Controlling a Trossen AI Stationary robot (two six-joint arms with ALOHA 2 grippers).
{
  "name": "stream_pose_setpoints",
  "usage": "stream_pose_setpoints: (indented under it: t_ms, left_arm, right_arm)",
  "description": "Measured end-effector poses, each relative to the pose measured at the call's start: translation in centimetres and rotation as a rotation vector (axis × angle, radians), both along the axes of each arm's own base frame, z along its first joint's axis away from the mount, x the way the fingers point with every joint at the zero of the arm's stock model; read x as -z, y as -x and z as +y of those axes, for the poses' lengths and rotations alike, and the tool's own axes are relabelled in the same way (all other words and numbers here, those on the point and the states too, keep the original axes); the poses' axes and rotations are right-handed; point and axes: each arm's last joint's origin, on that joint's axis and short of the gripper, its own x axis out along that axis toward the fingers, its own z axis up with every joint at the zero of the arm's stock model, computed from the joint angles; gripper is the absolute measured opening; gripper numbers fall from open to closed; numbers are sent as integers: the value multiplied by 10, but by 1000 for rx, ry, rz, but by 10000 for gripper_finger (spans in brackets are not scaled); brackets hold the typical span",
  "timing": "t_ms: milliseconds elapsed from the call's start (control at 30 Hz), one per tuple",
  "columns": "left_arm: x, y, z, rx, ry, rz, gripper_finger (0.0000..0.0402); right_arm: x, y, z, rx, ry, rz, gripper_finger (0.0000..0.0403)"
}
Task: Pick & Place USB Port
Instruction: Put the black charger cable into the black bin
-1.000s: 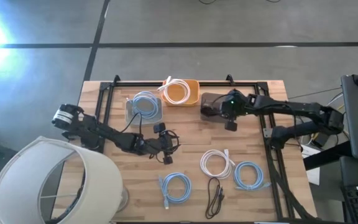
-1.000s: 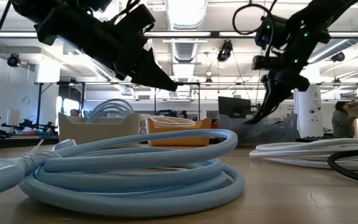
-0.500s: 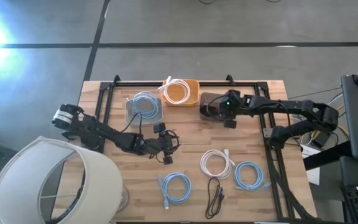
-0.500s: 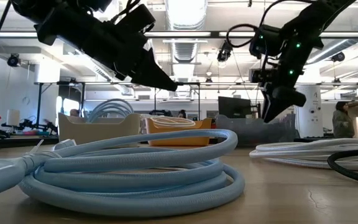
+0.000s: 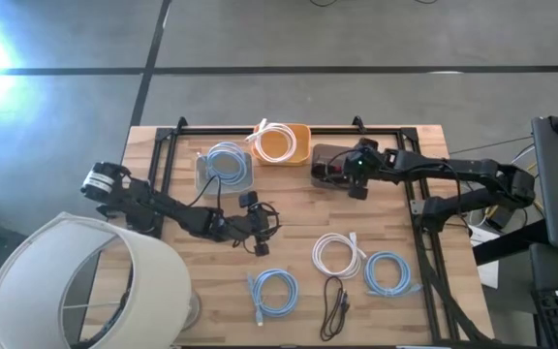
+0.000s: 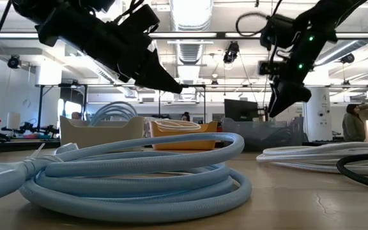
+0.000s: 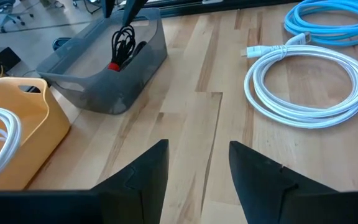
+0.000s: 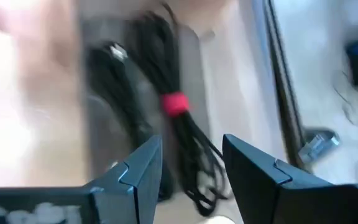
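Observation:
A black cable bundle [image 8: 178, 134] tied with a red band [image 8: 174, 103] lies inside the grey bin [image 5: 324, 167] at the far middle of the table; it also shows as the black cable bundle [image 7: 122, 45] in the left wrist view. My right gripper [image 8: 191, 165] hangs open just above this bin [image 6: 254, 133], with the bundle below and between its fingers, untouched. My left gripper [image 5: 262, 242] hovers open over the table's middle, above bare wood [image 7: 191, 118], with nothing between its fingers.
An orange bin [image 5: 281, 143] holds a white cable, and a pale bin [image 5: 224, 165] holds a blue coil. A white coil [image 5: 338, 255], two blue coils [image 5: 387, 273] [image 5: 273, 290] and a black cable [image 5: 335, 304] lie near the front. A lampshade [image 5: 76, 281] stands at the front left.
My right gripper has opened and let go of the black cable bundle, which now lies in the grey bin. It has shifted slightly toward the table's far side over the bin.

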Motion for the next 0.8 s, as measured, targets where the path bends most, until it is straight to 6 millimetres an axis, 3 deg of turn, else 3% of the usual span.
stream_pose_setpoints:
  t_ms: [267,400,800]
  left_arm:
    - [0,0,0,-6,13,-4,172]
    - [0,0,0,-6,14,-5,172]
    - [0,0,0,-9,23,-8,172]
  right_arm:
    - [-19,-2,34,-172,-248,-214,153]
    - [-22,-6,59,-300,-341,-239,148]
    - [-7,-16,161,-793,-488,-131,146]
